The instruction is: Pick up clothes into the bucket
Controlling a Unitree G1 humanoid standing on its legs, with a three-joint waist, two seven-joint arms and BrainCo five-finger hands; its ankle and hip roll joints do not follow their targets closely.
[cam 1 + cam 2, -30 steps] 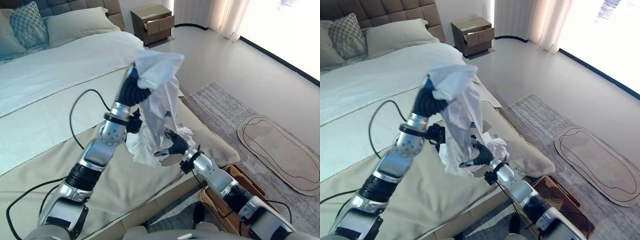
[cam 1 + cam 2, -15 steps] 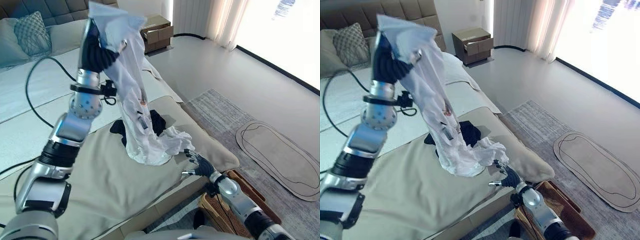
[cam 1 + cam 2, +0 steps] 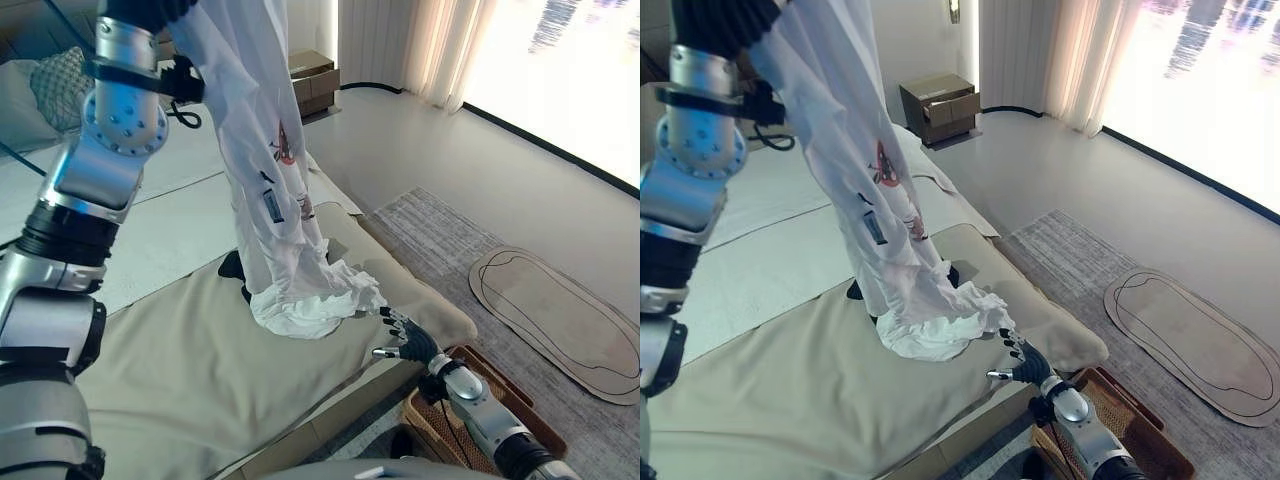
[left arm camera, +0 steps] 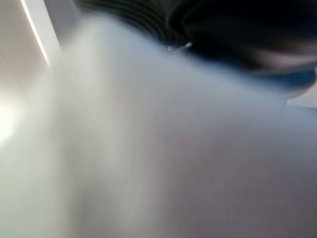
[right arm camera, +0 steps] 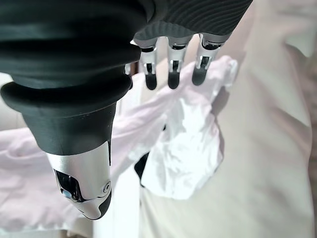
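**White garment lifted high off bed, right hand free**

While the left arm (image 3: 95, 180) reaches up out of the top of the head views, a long white garment (image 3: 270, 190) hangs from up there, so the left hand's grip can't be judged; its wrist view shows blurred white cloth (image 4: 158, 163) pressed close. The garment's lower end bunches in a heap (image 3: 940, 325) on the beige bedspread (image 3: 180, 370), partly covering a dark piece of clothing (image 3: 233, 268) lying on the bed. The right hand (image 3: 408, 340) sits low at the bed's edge, just beside the heap, fingers (image 5: 171, 69) straight and relaxed, holding nothing. A brown woven basket (image 3: 1130, 420) stands on the floor by the bed corner, beside the right forearm, on a grey rug (image 3: 450, 240). A pale oval mat (image 3: 555, 320) lies further out. A wooden nightstand (image 3: 940, 105) stands near the far wall, a patterned pillow (image 3: 60, 85) at the bed's head.
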